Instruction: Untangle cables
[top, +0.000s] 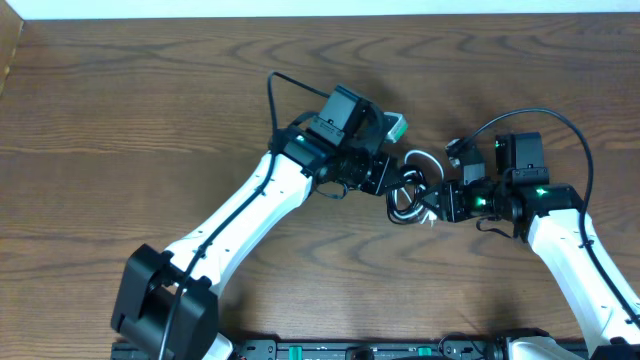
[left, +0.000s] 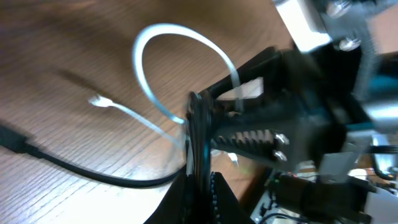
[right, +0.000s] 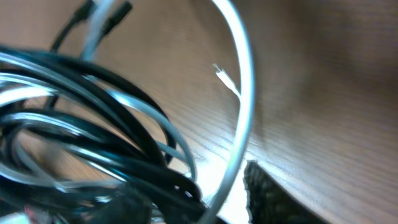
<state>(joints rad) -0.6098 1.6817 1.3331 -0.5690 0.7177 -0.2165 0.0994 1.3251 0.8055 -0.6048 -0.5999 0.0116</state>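
Tangle of two thin cords, centre of the overhead view, between my grippers.
My left gripper (top: 392, 187): pinched tight on the thin black flexible cable (left: 198, 137). My right gripper (top: 438, 205): partly open. Thin white flexible cable (left: 155, 43) loops beyond, its small plug (left: 98, 99) hanging above the brown wooden table (left: 56, 37). Light, limp, slick; I'd take one strand beside the knot.

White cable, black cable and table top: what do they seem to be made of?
The white cable: likely soft plastic sheath, smooth and slightly glossy; it bends in a clean loop. The black cable: similar plastic or rubber sheath; shiny highlights along it. The table top: wood or wood-look laminate; brown grain pattern, low sheen.
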